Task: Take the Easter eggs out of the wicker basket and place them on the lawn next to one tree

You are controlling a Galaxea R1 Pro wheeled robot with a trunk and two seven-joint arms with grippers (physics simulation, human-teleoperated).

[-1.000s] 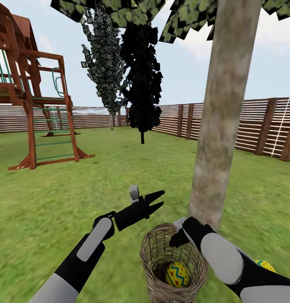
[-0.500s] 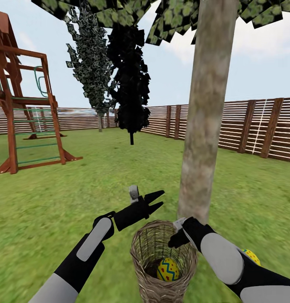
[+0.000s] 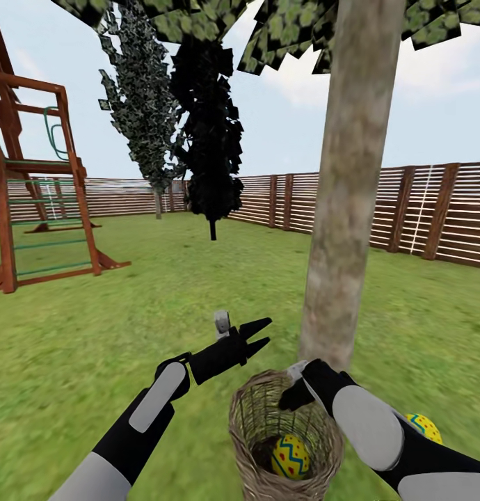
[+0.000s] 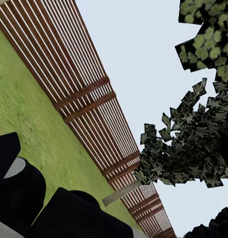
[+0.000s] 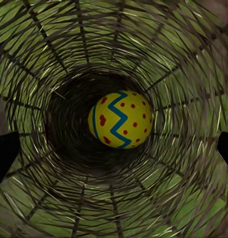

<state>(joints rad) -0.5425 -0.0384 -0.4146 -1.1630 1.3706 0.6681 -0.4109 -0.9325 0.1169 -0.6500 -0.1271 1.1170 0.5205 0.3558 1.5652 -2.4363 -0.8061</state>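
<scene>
From the head view we see the wicker basket (image 3: 285,445) standing upright on the lawn (image 3: 163,306), just in front of the foot of the tree (image 3: 344,209) with the thick grey-beige trunk. Inside the basket, at its bottom, lies one Easter egg (image 3: 290,456), yellow with a blue-green zigzag and red dots. A second Easter egg (image 3: 424,426) rests on the grass to the right of the basket, near the trunk's base and partly hidden behind our right forearm. Our left gripper (image 3: 259,334) hangs in the air just above and to the left of the basket's rim, its two dark fingers spread apart and holding nothing. Our right gripper (image 3: 290,390) sits at the basket's rim on the side nearest the trunk, pointing down into the opening; from here we cannot tell how its fingers stand. Beyond the basket, two dark narrow trees (image 3: 198,132) stand far back, a wooden play set (image 3: 38,202) rises well to the left, and a brown slat fence (image 3: 421,216) runs behind the trunk.

In the left wrist view we look past a dark part of our own arm at the fence (image 4: 84,94), a strip of grass (image 4: 29,119) and leafy branches (image 4: 193,139) against the sky.

In the right wrist view we look straight down the woven wall of the basket (image 5: 54,64). The egg (image 5: 120,119) lies at the bottom, at the right side of the basket. The dark tips of the right gripper's fingers (image 5: 5,153) show at either edge of the picture, wide apart and touching nothing.
</scene>
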